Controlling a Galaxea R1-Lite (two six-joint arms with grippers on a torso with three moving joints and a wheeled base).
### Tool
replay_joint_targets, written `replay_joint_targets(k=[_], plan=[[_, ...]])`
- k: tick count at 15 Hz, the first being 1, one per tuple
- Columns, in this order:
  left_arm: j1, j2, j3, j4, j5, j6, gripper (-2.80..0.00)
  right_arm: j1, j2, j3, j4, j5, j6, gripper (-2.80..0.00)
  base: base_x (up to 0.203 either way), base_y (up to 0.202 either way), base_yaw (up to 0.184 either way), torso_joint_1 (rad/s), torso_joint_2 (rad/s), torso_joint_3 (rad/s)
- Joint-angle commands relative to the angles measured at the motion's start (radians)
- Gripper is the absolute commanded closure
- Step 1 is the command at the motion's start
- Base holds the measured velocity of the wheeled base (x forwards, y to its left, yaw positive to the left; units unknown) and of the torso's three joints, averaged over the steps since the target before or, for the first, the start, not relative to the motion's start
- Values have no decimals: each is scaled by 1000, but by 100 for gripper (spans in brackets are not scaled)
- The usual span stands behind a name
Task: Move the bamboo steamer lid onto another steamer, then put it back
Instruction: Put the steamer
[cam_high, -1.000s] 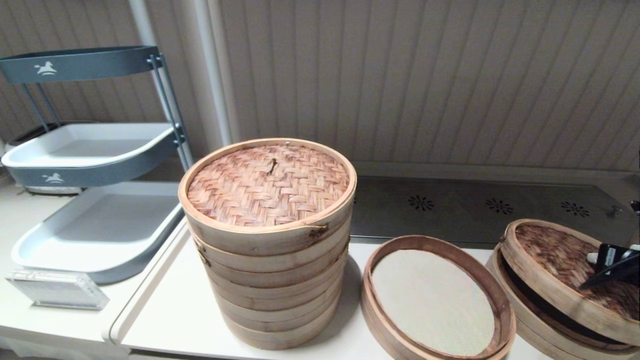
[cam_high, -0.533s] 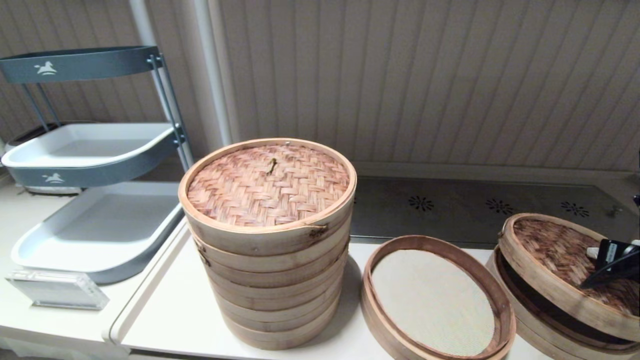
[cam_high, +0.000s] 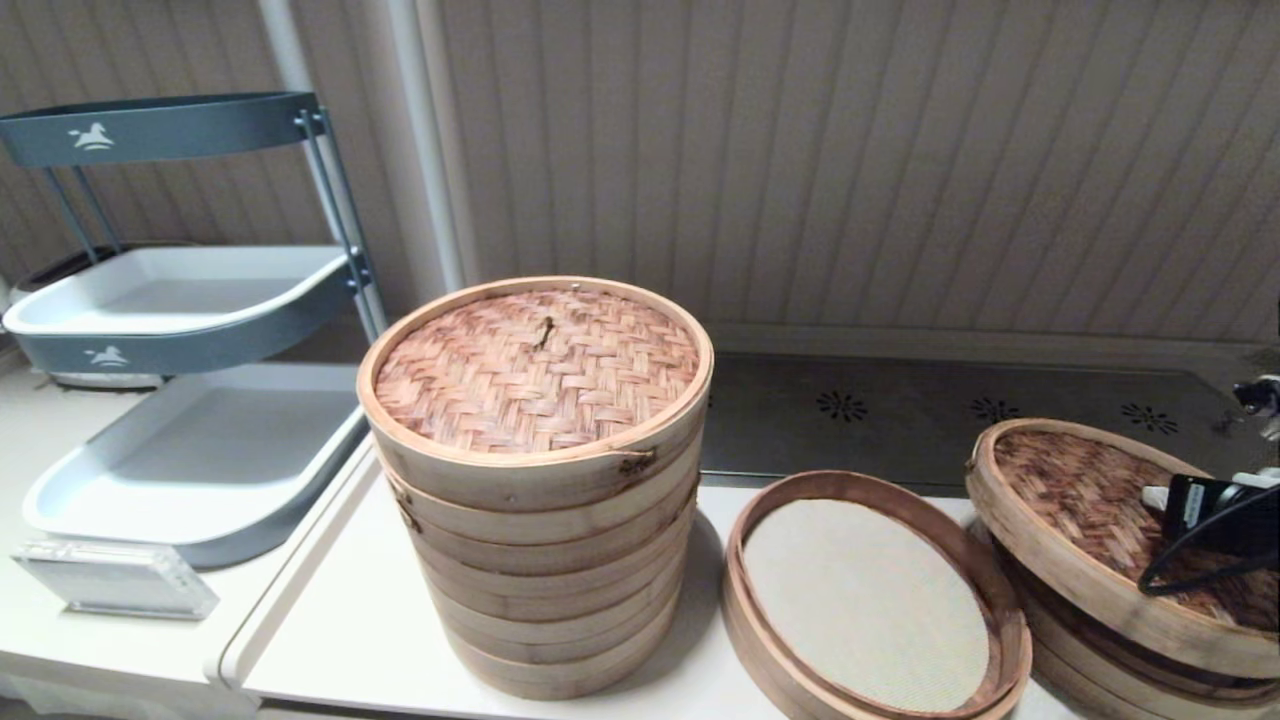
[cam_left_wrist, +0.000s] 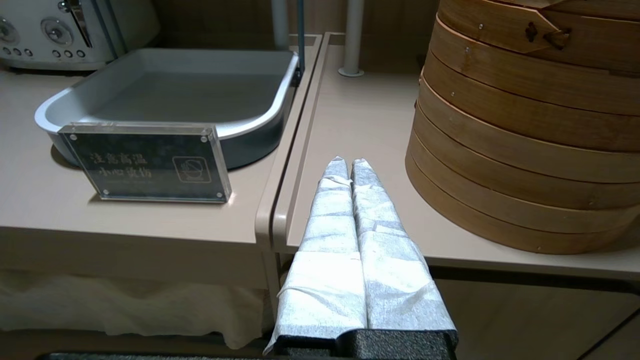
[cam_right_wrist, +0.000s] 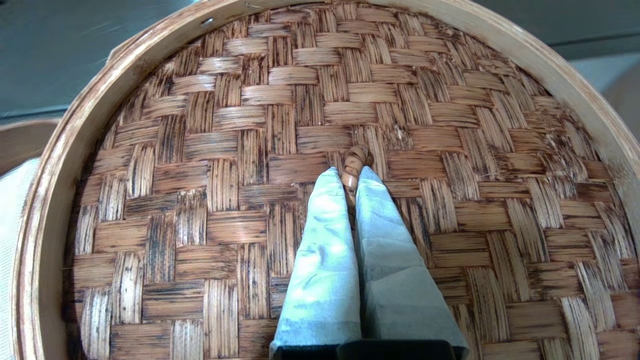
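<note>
Right wrist view: right gripper (cam_right_wrist: 354, 181) pinched on the bamboo steamer lid (cam_right_wrist: 250, 200) at its centre knot (cam_right_wrist: 356, 161).
Lid hangs tilted at the head view's lower right; probably light, stiff, apt to swing. Left gripper (cam_left_wrist: 349, 165) closed, idle.

Right claw (cam_right_wrist: 349, 172) clamped, left (cam_left_wrist: 349, 162) apparently closed.

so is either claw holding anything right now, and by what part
The right claw is pinching the bamboo steamer lid by its small centre knot. The left claw is shut on nothing.
</note>
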Motion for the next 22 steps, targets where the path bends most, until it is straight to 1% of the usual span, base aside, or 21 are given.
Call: replay_joint_targets(k=[1, 5, 6, 7, 10, 11, 12, 14, 15, 16, 18, 19, 22], plan=[[1, -2, 25, 0, 0, 0, 0, 80, -23, 14, -3, -26, 4, 0, 0, 0, 0, 0, 0, 0], [1, -3, 25, 0, -1, 0, 0, 275, -47, 32, -6, -126, 46, 0, 0, 0, 0, 0, 0, 0], [0, -2, 25, 0, 0, 0, 0, 299, -51, 34, -7, -143, 55, 0, 0, 0, 0, 0, 0, 0], [0, -2, 25, 0, -1, 0, 0, 302, -52, 34, -8, -146, 55, 0, 0, 0, 0, 0, 0, 0], [0, -2, 25, 0, -1, 0, 0, 415, -63, 39, -9, -189, 63, 0, 0, 0, 0, 0, 0, 0], [0, -2, 25, 0, 0, 0, 0, 440, -65, 41, -12, -211, 65, 0, 0, 0, 0, 0, 0, 0], [0, -2, 25, 0, -1, 0, 0, 448, -65, 41, -12, -219, 66, 0, 0, 0, 0, 0, 0, 0], [1, -3, 25, 0, 0, 0, 0, 532, -65, 43, -12, -267, 68, 0, 0, 0, 0, 0, 0, 0], [2, -2, 25, 0, 0, 0, 0, 555, -66, 44, -12, -292, 71, 0, 0, 0, 0, 0, 0, 0], [1, -2, 25, 0, 0, 0, 0, 557, -66, 45, -12, -295, 73, 0, 0, 0, 0, 0, 0, 0], [0, -2, 25, 0, -1, 0, 0, 634, -65, 56, -13, -335, 85, 0, 0, 0, 0, 0, 0, 0], [0, -2, 25, 0, -1, 0, 0, 659, -64, 60, -13, -355, 89, 0, 0, 0, 0, 0, 0, 0], [0, -2, 25, 0, 0, 0, 0, 698, -59, 67, -14, -377, 104, 0, 0, 0, 0, 0, 0, 0]])
